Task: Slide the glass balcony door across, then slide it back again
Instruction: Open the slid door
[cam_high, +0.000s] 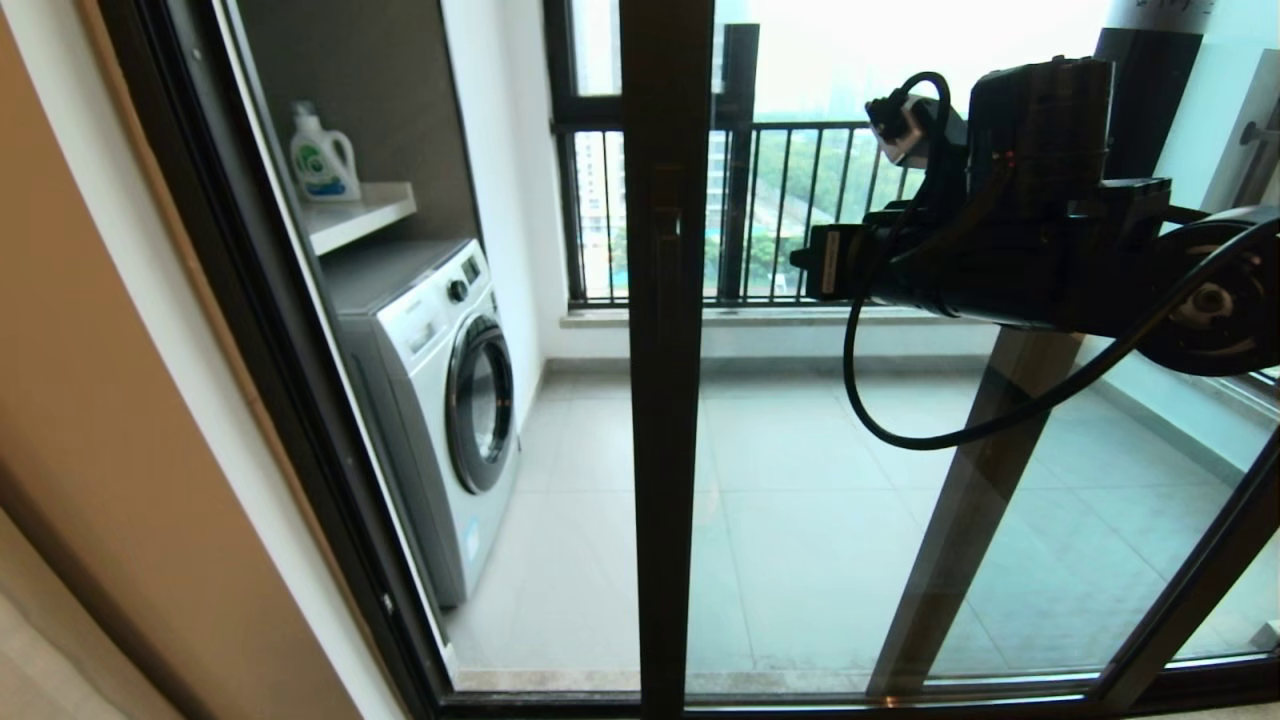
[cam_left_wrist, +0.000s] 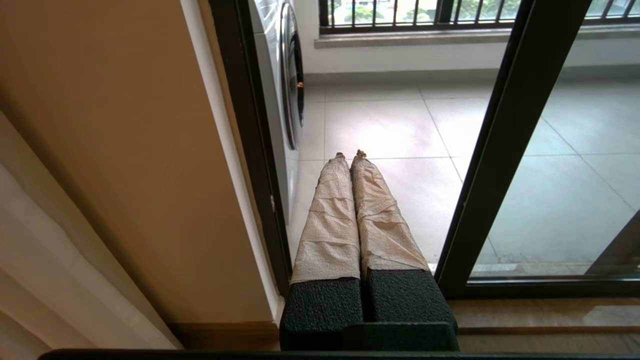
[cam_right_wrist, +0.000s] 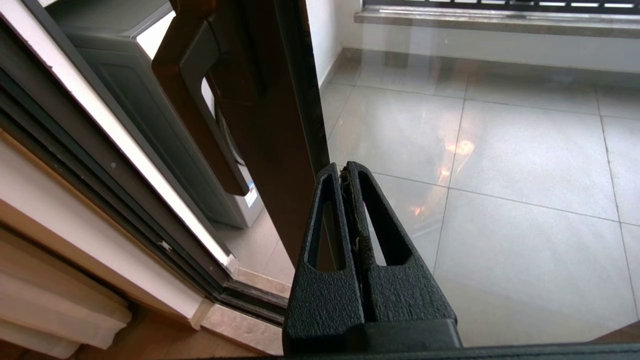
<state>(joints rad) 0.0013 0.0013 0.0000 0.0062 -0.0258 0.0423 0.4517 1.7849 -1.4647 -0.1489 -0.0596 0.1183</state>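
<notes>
The glass balcony door (cam_high: 850, 520) stands partly slid across, its dark upright (cam_high: 660, 400) near the middle of the head view, with an open gap to its left. The upright carries a dark pull handle (cam_right_wrist: 200, 100). My right arm (cam_high: 1020, 230) is raised at the right. The right gripper (cam_right_wrist: 345, 169) is shut and empty, its tips close to the glass just beside the upright (cam_right_wrist: 270, 125). My left gripper (cam_left_wrist: 348, 155), with taped fingers (cam_left_wrist: 330, 220), is shut on nothing, low, pointing into the gap between the wall frame (cam_left_wrist: 250, 150) and the door upright (cam_left_wrist: 505, 150).
A white washing machine (cam_high: 440, 400) stands on the balcony at the left, under a shelf (cam_high: 370, 215) with a detergent bottle (cam_high: 322, 155). A black-barred railing (cam_high: 800, 210) closes the far side. A beige wall (cam_high: 100, 400) flanks the opening. The floor track (cam_high: 800, 695) runs along the bottom.
</notes>
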